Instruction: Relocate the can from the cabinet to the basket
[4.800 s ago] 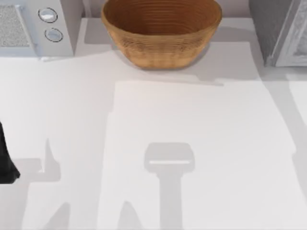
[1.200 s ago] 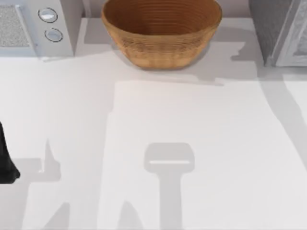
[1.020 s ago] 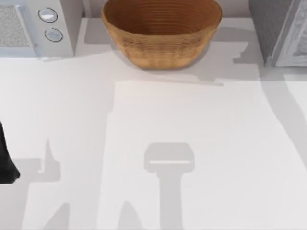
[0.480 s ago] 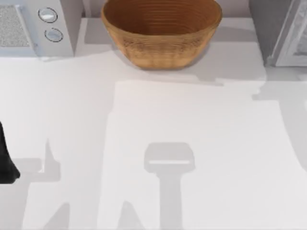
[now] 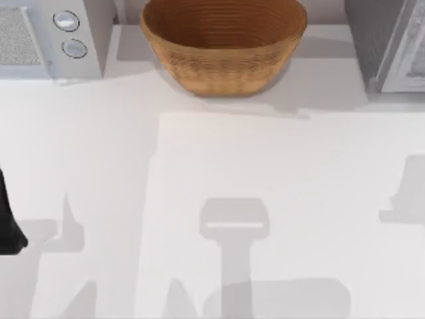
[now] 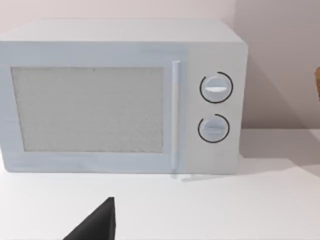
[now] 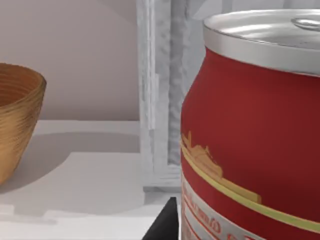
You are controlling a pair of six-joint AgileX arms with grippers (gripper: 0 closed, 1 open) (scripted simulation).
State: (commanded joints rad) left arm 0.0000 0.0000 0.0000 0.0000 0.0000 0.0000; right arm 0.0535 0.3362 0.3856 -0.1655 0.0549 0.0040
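Arm shadow shifted; microwave [image 5: 46, 40] beside basket [image 5: 223, 46]

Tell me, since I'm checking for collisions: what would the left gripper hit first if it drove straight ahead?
Probably the white microwave: the left wrist view faces its door squarely across bare table. Depth is unclear.

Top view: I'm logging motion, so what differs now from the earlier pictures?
The shadows at the table's right side moved: the one near the cabinet is gone, and new ones lie at the right edge and near the bottom. The basket, the microwave and the left arm at the left edge stayed put.
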